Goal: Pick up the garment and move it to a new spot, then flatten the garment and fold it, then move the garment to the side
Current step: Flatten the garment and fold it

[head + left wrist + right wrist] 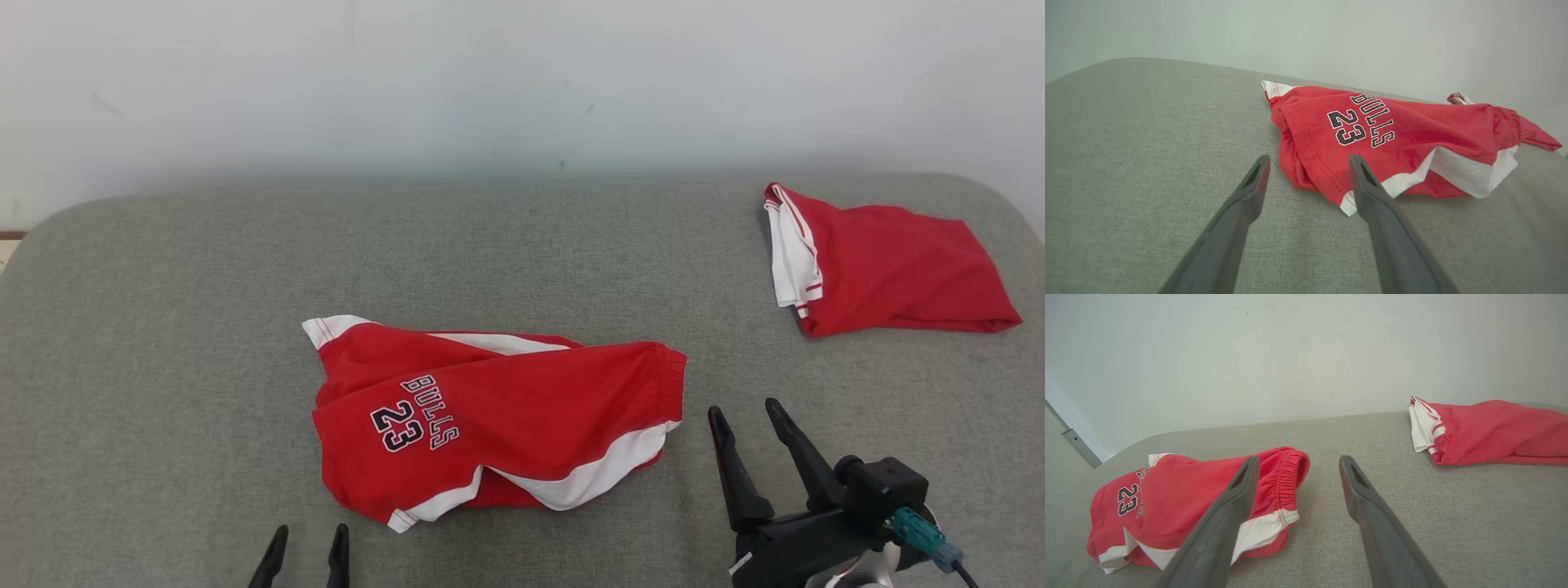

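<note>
The garment (522, 408) is a pair of red shorts with white trim and "BULLS 23" printed on it. It lies crumpled in the middle of the grey padded surface (163, 367). My left gripper (310, 543) is open just in front of its near left corner, clear of the cloth. The left wrist view has those shorts (1412, 130) right beyond the open left gripper (1309, 157). My right gripper (744, 407) stands open beside the elastic waistband at the shorts' right end. In the right wrist view the waistband (1290, 469) shows between the open right gripper's fingers, nearer the left one.
A second red garment with white trim (890, 261) lies folded at the far right of the surface, also seen as the red garment (1494, 428) in the right wrist view. A pale wall (522, 82) rises behind the surface's rounded back edge.
</note>
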